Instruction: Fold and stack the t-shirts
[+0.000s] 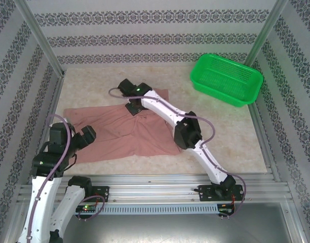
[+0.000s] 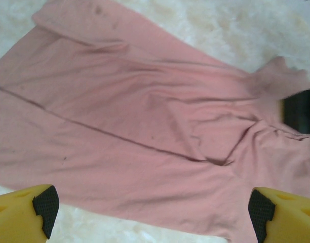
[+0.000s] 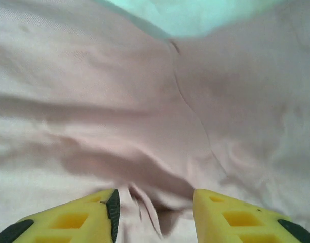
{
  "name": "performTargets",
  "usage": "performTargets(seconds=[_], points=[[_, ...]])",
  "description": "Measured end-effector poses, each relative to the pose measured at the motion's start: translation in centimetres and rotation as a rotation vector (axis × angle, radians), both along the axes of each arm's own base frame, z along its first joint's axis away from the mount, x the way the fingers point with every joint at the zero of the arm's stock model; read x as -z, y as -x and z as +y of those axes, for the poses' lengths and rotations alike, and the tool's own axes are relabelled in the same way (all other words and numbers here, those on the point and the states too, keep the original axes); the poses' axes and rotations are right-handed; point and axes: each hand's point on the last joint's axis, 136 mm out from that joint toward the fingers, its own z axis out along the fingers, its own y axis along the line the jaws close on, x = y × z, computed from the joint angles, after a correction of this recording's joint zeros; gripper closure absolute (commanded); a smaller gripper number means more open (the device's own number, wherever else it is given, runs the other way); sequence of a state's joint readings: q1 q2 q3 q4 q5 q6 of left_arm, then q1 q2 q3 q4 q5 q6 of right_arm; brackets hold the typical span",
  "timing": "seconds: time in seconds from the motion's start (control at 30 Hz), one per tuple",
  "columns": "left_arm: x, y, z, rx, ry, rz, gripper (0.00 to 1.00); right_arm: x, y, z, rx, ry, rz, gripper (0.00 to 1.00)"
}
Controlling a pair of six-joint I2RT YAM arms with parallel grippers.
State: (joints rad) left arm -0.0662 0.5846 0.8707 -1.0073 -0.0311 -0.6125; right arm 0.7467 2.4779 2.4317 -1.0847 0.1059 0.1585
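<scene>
Check both arms, left arm [image 1: 48,167] and right arm [image 1: 167,109]: white links, black joints, mauve cable [image 1: 210,125], yellow fingers [image 2: 18,212], black pads [image 2: 46,205].

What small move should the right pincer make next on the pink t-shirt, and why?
Probably lower the right pincer to the t-shirt. Its jaws stand apart, with only a small loose ridge of cloth below them, so it seems to grip nothing. The t-shirt lies spread and wrinkled; the left pincer hovers open near its edge.

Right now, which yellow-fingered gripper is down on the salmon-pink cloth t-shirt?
Neither: the right gripper's parted fingers hover above a raised fold of the salmon-pink cloth t-shirt. The left gripper hangs wide open above its left edge.
</scene>
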Motion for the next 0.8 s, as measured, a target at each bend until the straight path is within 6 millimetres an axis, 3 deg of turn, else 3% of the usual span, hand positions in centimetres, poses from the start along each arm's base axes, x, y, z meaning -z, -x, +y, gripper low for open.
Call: performTargets(seconds=[0.17, 0.3, 0.43, 0.57, 0.8], points=[[1.6, -0.1, 0.4, -0.048, 0.011, 0.048, 0.02, -2.4, 2.1, -7.2, 0.212, -0.206, 0.143, 0.33], [2.7, -1.9, 0.3, -0.054, 0.014, 0.108, 0.00, -3.0, 2.3, -12.1, 0.392, -0.366, 0.193, 0.32], [3.6, -5.2, 1.2, -0.085, 0.061, 0.196, 0.01, -2.7, -1.4, -14.2, 0.469, -0.453, 0.187, 0.33], [4.6, -9.1, 4.5, -0.173, 0.130, 0.222, 0.02, -2.0, -6.9, -14.1, 0.490, -0.494, 0.152, 0.36], [5.3, -14.3, 9.2, -0.210, 0.195, 0.200, 0.08, 1.3, -13.9, -14.3, 0.526, -0.492, 0.123, 0.41]])
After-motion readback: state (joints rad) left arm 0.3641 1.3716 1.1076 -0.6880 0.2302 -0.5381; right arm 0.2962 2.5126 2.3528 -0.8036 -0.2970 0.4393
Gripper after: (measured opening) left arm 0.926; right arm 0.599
